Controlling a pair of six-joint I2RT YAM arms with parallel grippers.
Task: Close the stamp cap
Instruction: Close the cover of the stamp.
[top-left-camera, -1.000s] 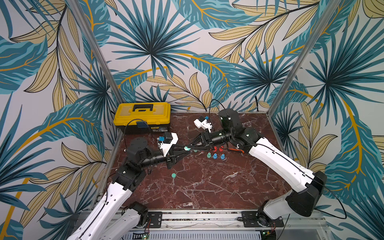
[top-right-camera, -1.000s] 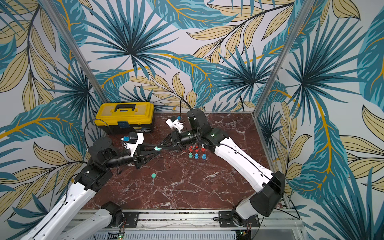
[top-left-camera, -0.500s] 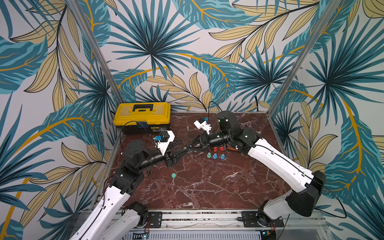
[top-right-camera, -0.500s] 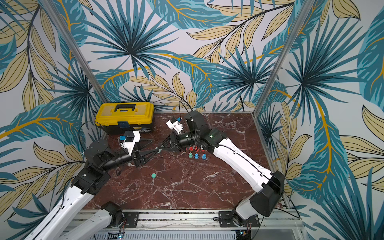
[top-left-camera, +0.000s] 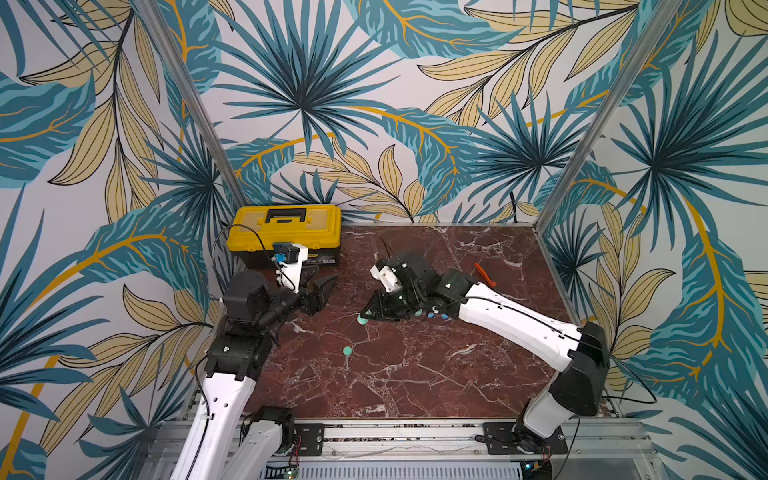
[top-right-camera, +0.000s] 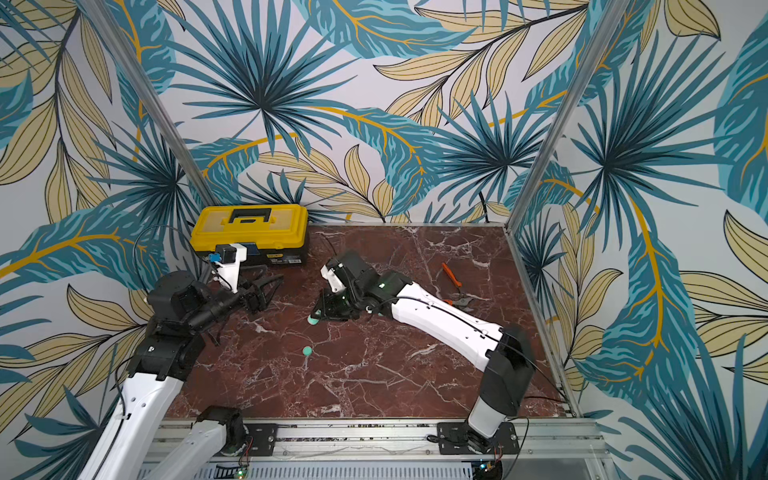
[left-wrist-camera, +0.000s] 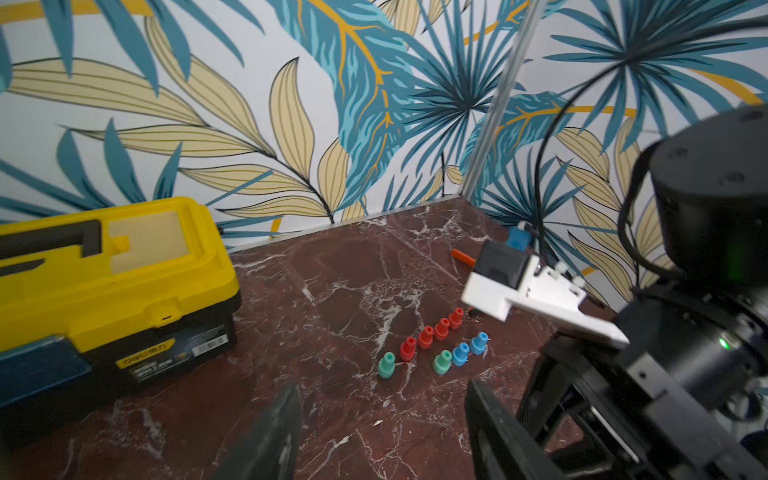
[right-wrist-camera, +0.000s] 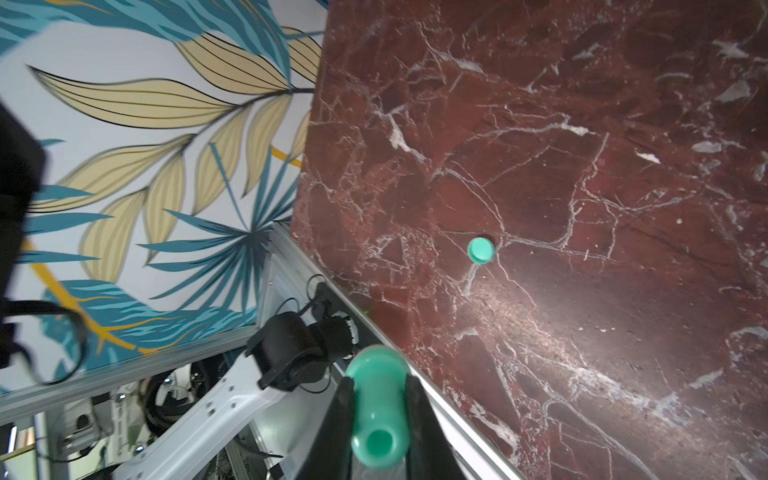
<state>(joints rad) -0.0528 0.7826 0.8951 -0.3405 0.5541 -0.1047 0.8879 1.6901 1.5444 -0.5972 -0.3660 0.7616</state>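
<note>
My right gripper (right-wrist-camera: 378, 399) is shut on a green stamp (right-wrist-camera: 380, 411), which lies sideways between the fingers with its hollow handle end toward the camera. Its wide far end looks smooth and rounded. In both top views this stamp (top-left-camera: 361, 319) (top-right-camera: 312, 319) hangs well above the marble table (top-left-camera: 415, 374). A loose green cap (top-left-camera: 347, 351) (top-right-camera: 307, 351) (right-wrist-camera: 481, 249) lies on the table in front of it. My left gripper (top-left-camera: 322, 291) (top-right-camera: 266, 291) (left-wrist-camera: 382, 399) stands open and empty, apart from the stamp, near the toolbox.
A yellow toolbox (top-left-camera: 286, 232) (left-wrist-camera: 104, 270) stands at the back left. Several red (left-wrist-camera: 425, 336), blue (left-wrist-camera: 460, 354) and green (left-wrist-camera: 387, 365) stamps stand in two rows mid-table, mostly hidden under my right arm in the top views. Orange-handled pliers (top-right-camera: 453, 282) lie back right.
My left gripper has opened and drawn back to the left, away from the green stamp. My right gripper has kept its hold and sunk lower toward the table.
</note>
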